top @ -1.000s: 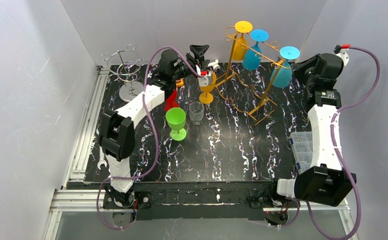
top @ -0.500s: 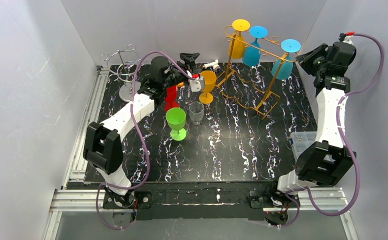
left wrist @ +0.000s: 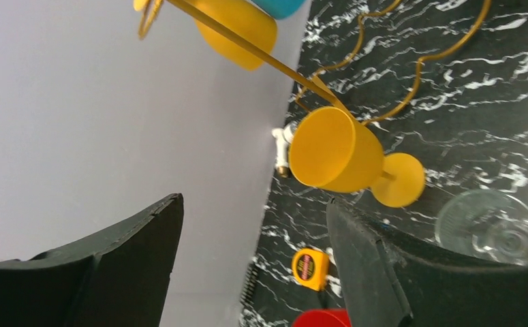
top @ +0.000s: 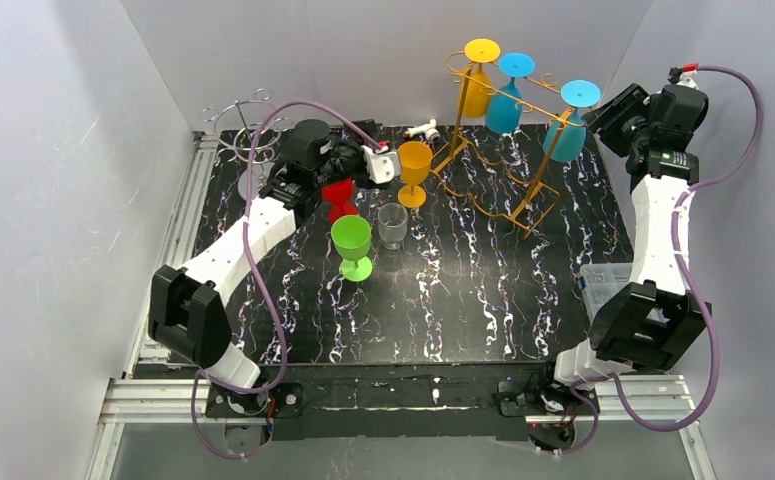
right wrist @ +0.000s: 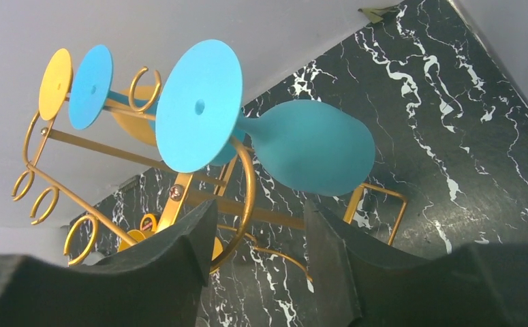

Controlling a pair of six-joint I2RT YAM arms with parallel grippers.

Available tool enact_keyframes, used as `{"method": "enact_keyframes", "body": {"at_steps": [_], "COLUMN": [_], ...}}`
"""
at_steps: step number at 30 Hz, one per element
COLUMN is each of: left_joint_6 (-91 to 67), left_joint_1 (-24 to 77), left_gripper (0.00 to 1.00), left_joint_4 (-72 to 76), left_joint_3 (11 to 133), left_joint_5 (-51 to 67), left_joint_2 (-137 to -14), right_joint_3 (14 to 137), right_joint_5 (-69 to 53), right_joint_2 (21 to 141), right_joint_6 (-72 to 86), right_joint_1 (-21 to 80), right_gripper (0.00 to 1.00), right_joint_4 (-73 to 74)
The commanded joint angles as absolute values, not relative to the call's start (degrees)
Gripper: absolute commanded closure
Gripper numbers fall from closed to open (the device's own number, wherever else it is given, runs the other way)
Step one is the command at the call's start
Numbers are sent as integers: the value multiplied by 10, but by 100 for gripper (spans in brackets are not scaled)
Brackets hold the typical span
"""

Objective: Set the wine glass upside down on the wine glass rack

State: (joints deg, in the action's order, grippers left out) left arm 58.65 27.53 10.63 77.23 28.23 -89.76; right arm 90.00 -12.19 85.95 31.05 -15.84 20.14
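The left gripper (left wrist: 254, 201), fingers spread, lines up on the upright orange wine glass (left wrist: 332, 150) near the tabletop's far edge, likely to grasp it, while the right gripper (right wrist: 257, 219), also spread and empty, faces the teal glass (right wrist: 315, 146) hanging inverted on the rack (right wrist: 176, 197).

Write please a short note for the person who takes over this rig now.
Left gripper: open, empty, pointed at the orange glass, upright on the table.
Right gripper: open, empty, beside the teal glass.
Done: yellow glass, blue glass and teal glass hang upside down on the gold rack.
Left: orange glass, green glass, clear glass and red glass stand on the table, not yet hung.
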Motion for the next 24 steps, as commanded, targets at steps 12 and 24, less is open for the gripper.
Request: {"method": "enact_keyframes", "body": {"at_steps": [12,24], "left_joint_6": [444,281], "left_joint_1": [272,271], "left_gripper": [8,2], "left_joint_4": [-96,-268], "left_joint_3": [787,867], "left_joint_5": [217,112], "left_joint_2": [-801,-741], "right_joint_3": [957,954], "right_joint_5": [-113,-113], "right_joint_2": [820,712], "right_joint_6": [305,324], "right_joint_1": [-159,-101], "right_gripper": [31,2], "right_joint_4": [229,279]}}
